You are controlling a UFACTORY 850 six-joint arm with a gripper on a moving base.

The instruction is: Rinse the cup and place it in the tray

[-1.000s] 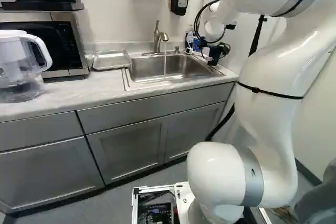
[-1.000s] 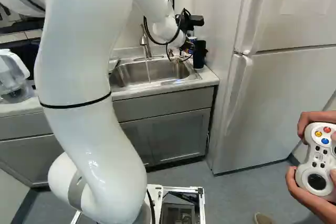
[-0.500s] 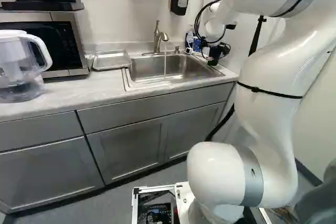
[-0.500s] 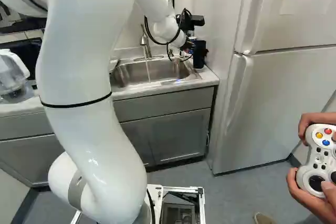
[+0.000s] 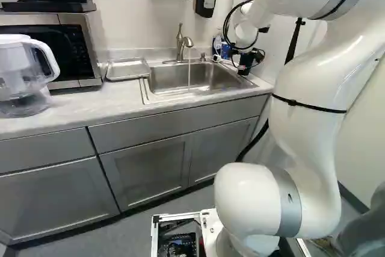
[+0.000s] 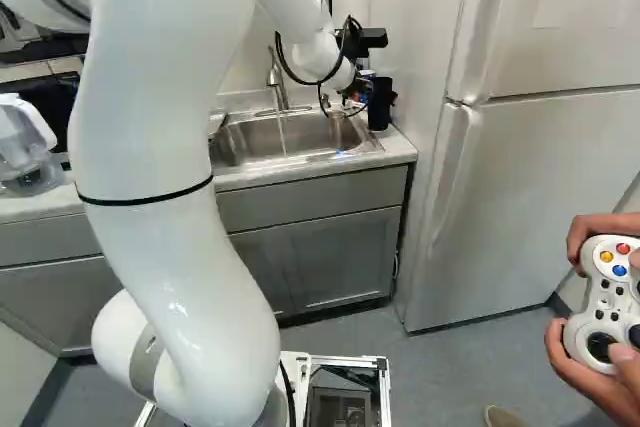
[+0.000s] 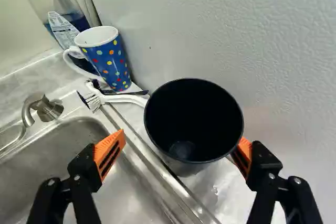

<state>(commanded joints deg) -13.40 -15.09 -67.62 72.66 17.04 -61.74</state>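
I find no clear shift in my arm point(image 6: 150, 137) or base point(image 5: 207, 228) since the earlier frames. My gripper point(image 6: 358, 93) has its fingers spread, the black cup point(image 7: 194, 119) between them, one orange pad point(image 7: 110, 153) well clear of it. The cup stands on the counter point(image 5: 78, 109) beside the sink point(image 7: 31, 182), near a brush point(image 7: 123, 98) and a dotted mug point(image 7: 110, 61). Water point(image 5: 189, 76) runs from the faucet point(image 5: 180, 46); the tray point(image 5: 128, 69) lies left of the sink.
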